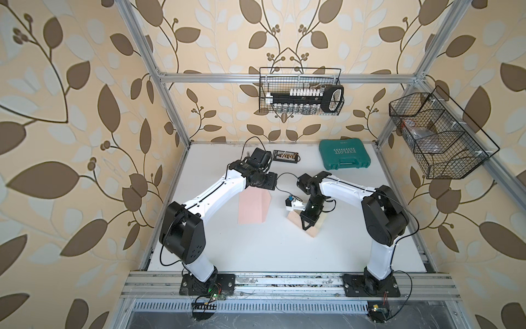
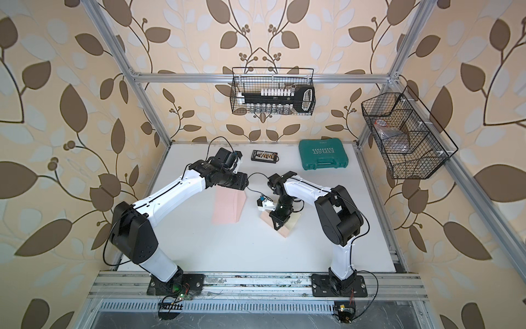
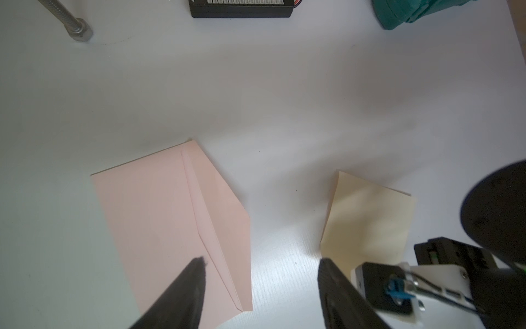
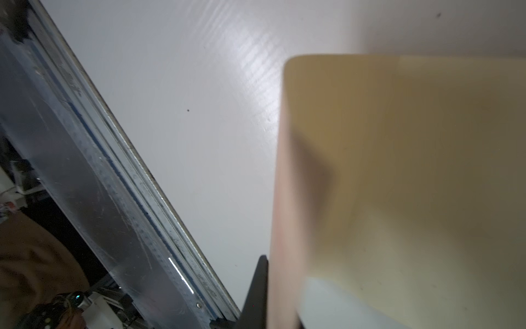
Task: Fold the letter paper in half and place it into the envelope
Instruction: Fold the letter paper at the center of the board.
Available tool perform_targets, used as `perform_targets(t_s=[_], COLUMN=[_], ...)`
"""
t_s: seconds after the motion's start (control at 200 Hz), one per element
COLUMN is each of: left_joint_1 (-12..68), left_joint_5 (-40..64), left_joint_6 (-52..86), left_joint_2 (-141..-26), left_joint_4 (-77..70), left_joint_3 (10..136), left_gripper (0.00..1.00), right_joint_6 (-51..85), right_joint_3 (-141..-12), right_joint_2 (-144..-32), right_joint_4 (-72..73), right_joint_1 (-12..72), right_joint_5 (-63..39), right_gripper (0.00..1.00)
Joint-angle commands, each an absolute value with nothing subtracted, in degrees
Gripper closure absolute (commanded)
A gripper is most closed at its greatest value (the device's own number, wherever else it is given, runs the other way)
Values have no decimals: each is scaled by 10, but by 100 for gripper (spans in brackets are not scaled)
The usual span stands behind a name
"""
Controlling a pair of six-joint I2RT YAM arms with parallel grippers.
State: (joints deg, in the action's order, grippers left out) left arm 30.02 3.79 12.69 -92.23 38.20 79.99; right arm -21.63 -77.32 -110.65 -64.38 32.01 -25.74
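Top views: envelope (image 1: 253, 209) lies flat on table (image 1: 270, 250), flap out, partly under L arm. Paper (image 1: 312, 232) is near it, apart, w/ R gripper (image 1: 306, 227) down on it.

L wrist: L gripper (image 3: 262, 259) jaws apart, nothing btwn; one finger (image 3: 193, 284) over envelope (image 3: 159, 216), other by paper (image 3: 367, 222).

R wrist: R gripper jaws clenched on paper (image 4: 398, 171), sheet curled up close to lens; only one finger (image 4: 256, 287) shows.

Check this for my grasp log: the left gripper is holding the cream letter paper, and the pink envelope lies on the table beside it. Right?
Wrong arm: the right gripper holds the letter paper, as both top views show. The pink envelope does lie on the table beside it.
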Motion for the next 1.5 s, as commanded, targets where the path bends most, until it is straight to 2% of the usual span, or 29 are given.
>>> perform_targets(t_s=[0.0, 0.17, 0.37, 0.67, 1.06, 1.27, 1.495], left_joint_1=[304, 312, 342, 380, 411, 431, 434], left_joint_5=[36, 54, 70, 87, 112, 126, 133], left_joint_6=[133, 127, 139, 169, 179, 177, 178], left_joint_2=[-886, -855, -850, -904, -992, -1051, -1079], left_joint_4=[382, 381, 364, 326, 293, 287, 286], left_joint_3=[788, 750, 705, 682, 694, 716, 735], left_gripper=[36, 43, 46, 51, 60, 77, 83], right_joint_6=[-197, -188, -177, -159, -142, -137, -138], right_joint_3=[-801, -815, -806, -791, -774, -773, -772], right_joint_2=[-1135, -1160, -1167, -1177, -1182, -1186, -1186], right_joint_4=[-678, -680, -667, -641, -614, -607, -605], right_joint_1=[308, 286, 251, 244, 245, 243, 241], right_joint_5=[-369, -453, -462, -377, -320, -303, -302], right_gripper=[100, 100, 100, 100, 100, 100, 100])
